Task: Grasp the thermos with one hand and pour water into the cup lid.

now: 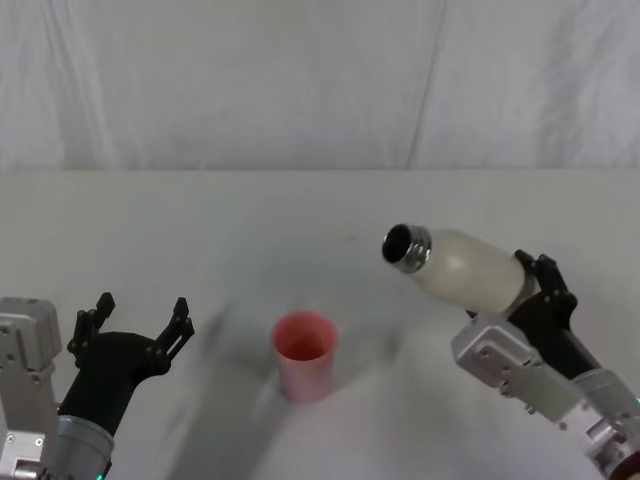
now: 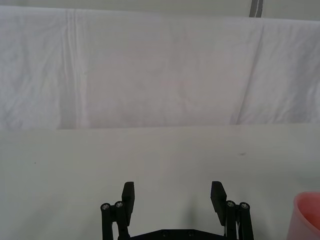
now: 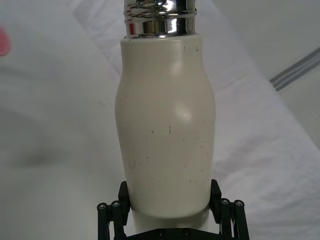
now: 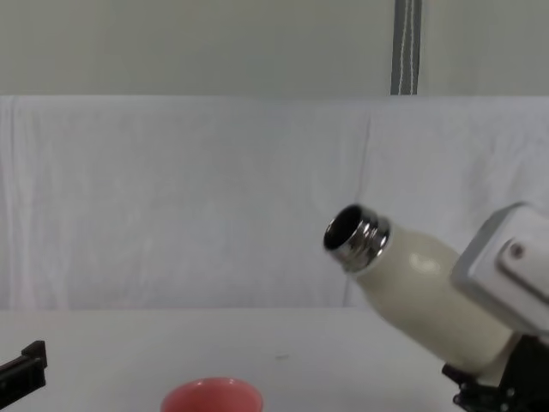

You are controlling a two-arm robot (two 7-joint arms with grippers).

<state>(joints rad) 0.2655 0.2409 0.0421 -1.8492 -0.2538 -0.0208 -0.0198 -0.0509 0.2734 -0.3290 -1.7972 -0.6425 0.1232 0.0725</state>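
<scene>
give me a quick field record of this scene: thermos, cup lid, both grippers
thermos: held off the table, tilted, open steel neck aimed toward the robot's left, no water seen leaving it
cup lid: pink-red, upright on the table, left of and below the neck
right gripper: jaws clamped on the thermos base
left gripper: jaws open, empty, left of the cup lid

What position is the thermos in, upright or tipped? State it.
Tipped. The right gripper holds the thermos off the table, its open steel neck leaning toward the pink cup. No water shows.
</scene>
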